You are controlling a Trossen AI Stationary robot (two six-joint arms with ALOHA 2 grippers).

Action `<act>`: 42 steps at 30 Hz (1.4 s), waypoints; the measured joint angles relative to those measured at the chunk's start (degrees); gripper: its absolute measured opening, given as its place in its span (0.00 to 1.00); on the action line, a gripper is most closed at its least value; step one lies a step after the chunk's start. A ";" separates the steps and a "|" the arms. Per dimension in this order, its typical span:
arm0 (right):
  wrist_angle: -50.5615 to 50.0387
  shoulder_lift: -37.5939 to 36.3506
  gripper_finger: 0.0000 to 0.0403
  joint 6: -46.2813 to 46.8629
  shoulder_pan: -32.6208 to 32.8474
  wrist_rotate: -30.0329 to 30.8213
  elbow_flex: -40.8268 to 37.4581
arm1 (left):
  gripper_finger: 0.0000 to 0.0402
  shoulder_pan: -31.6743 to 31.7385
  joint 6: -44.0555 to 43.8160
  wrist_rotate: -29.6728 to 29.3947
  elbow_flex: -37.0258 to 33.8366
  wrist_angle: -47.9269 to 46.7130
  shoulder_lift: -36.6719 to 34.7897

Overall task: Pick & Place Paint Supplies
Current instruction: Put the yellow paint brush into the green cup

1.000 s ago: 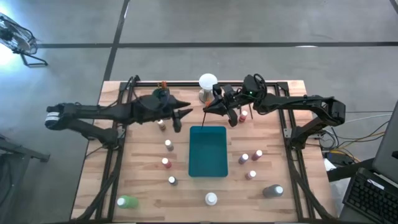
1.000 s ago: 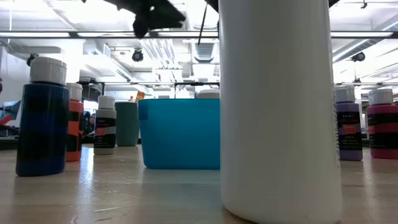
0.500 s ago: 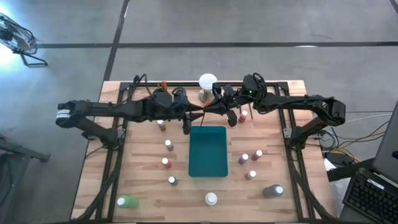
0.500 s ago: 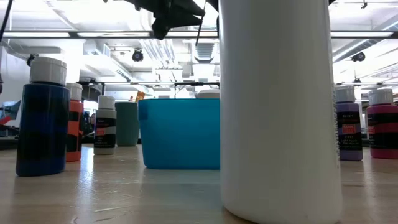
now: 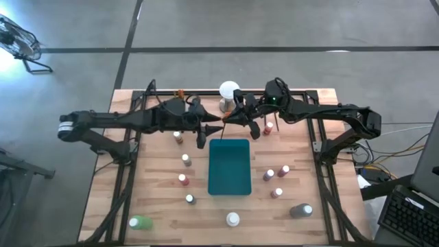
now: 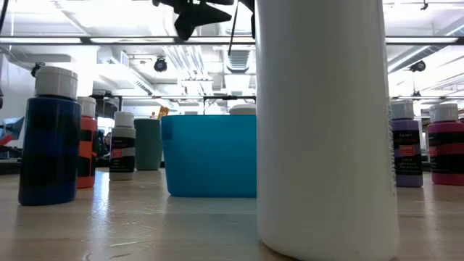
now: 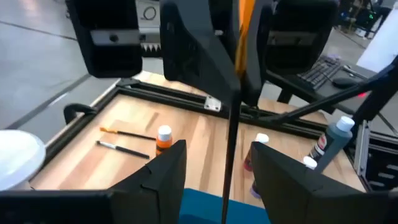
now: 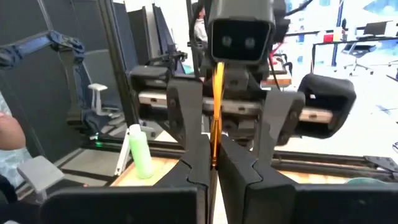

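Your brush [image 8: 214, 112] hangs upright above the far edge of the teal tray [image 5: 230, 168], orange handle up, dark end down. The right gripper [image 8: 213, 168], reaching in from 3 o'clock, is clamped on its handle. The left gripper [image 7: 217, 168], reaching in from 9 o'clock, meets it with fingers spread either side of the shaft, not touching.

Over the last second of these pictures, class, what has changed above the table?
The left gripper swung from the table's left toward the right gripper, which holds a thin orange-handled brush, and its fingers now stand around it. The small bottles and teal rectangular tray stayed put.
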 joint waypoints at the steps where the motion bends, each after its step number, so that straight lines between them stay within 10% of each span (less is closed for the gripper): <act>1: 0.02 0.00 0.03 -0.02 0.01 0.02 0.07 | 0.46 0.00 0.02 0.60 0.00 0.07 0.25; 22: 1.29 0.02 0.03 0.26 0.09 1.29 0.17 | 0.43 0.00 3.05 0.67 -0.07 7.21 3.71; 33: 1.25 0.11 0.03 -0.05 0.07 1.25 0.17 | 0.06 -0.02 6.90 0.64 -0.07 7.24 3.78; 42: 0.73 0.11 0.03 -0.19 0.09 1.31 0.19 | 0.04 -0.02 6.97 0.78 -0.07 6.87 3.75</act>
